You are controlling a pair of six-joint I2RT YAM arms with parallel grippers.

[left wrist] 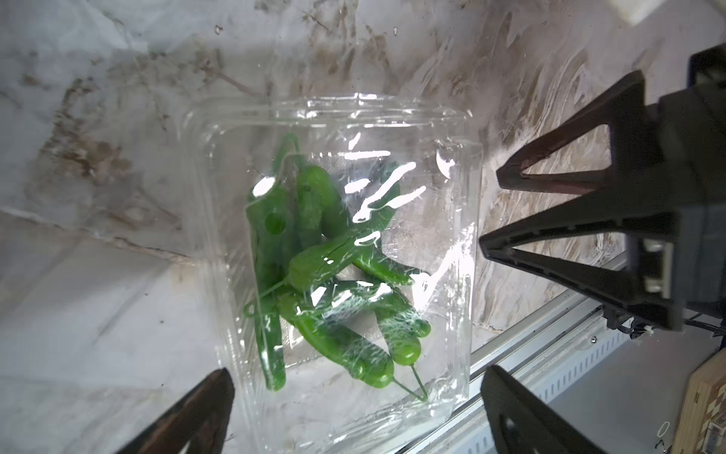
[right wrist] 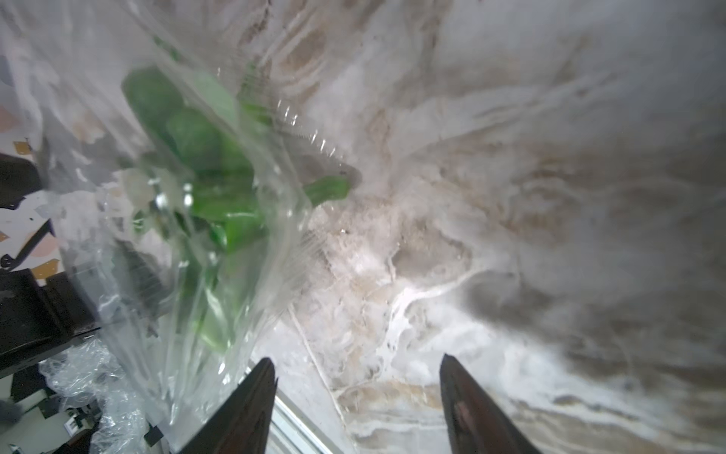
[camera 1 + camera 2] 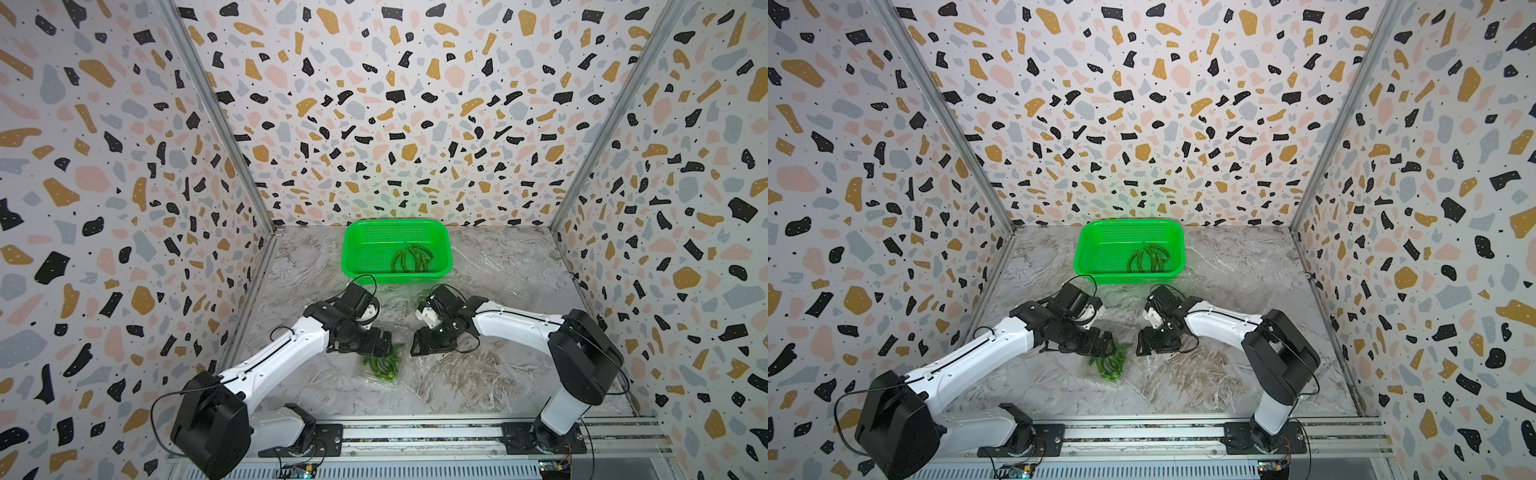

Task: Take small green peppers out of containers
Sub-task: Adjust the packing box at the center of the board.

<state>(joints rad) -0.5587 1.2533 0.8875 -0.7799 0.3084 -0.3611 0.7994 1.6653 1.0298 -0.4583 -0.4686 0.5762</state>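
Left hand (image 1: 357, 371) jaws wide, empty, over clear container (image 1: 455, 220) of small green peppers (image 1: 314, 271) lying on desk (image 3: 478, 382) | right hand (image 2: 356, 357) part-open, empty, just beside it | green basket (image 3: 353, 253) at desk's back holds loose peppers (image 3: 411, 259)

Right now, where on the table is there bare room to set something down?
Bare table between the right arm and the front rail; also left of the basket, its left half empty. Crowded: the centre, where the left arm overhangs the pepper pack.
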